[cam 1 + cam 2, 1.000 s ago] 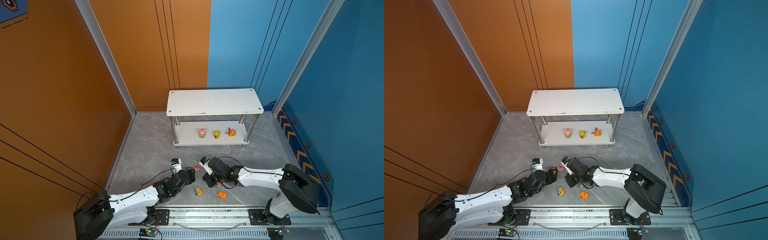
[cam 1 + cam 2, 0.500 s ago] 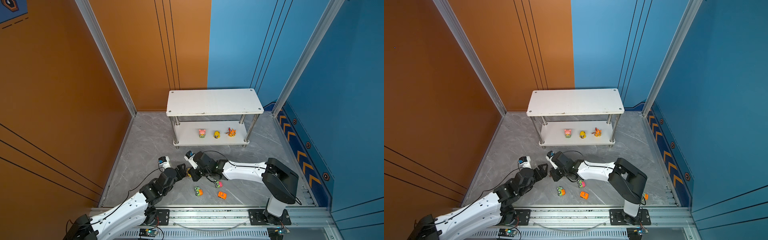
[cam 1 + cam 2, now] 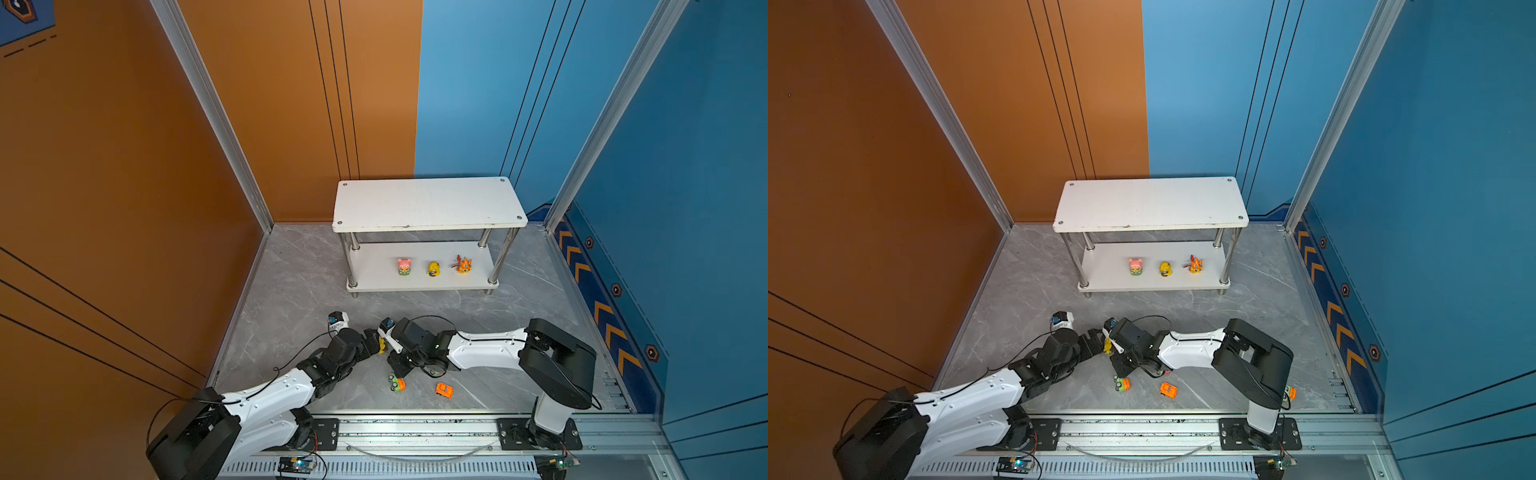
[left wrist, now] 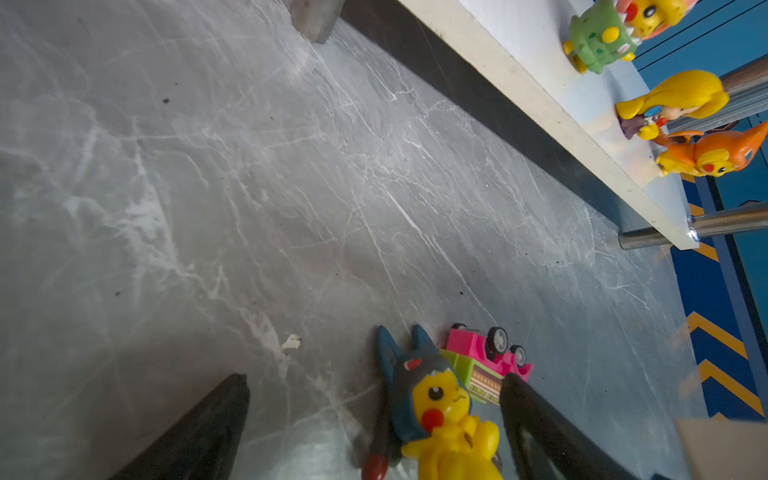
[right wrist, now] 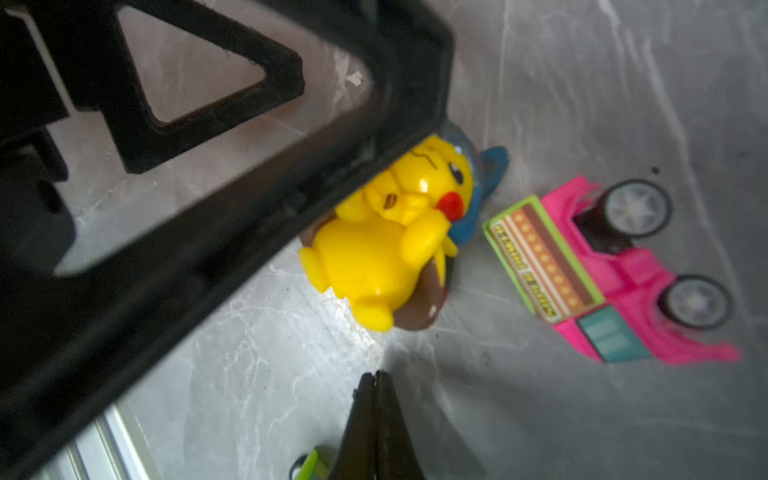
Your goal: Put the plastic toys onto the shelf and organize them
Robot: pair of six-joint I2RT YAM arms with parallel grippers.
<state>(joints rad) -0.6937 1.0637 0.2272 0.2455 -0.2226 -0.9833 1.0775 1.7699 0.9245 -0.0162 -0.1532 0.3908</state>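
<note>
Three of the plastic toys stand on the shelf [image 3: 428, 203], all on its lower board [image 3: 374, 270]: a pink-and-green figurine [image 3: 404, 266], a yellow figurine [image 3: 433, 269] and an orange figurine [image 3: 463, 264]. They are upright in a row, apart from each other, toward the right half of the board. The upper board [image 3: 395, 199] is bare. I judge the task about one third done, and no car is placed yet.

The rest is on the tabletop [image 3: 291, 299], in the lower middle of both top views. A hooded yellow figurine [image 4: 449, 424] lies down between my left jaws, which are spread wide and hold nothing. A pink car [image 4: 486, 365] lies on its side just beside it. My right jaws are pressed together and empty, near these two toys. A green car [image 3: 397, 383] and an orange car [image 3: 444, 390] are lower in the frame, near the rail [image 3: 415, 432]. In a top view a small orange thing [image 3: 1291, 392] shows by the base of my right arm; I cannot tell what it is.
</note>
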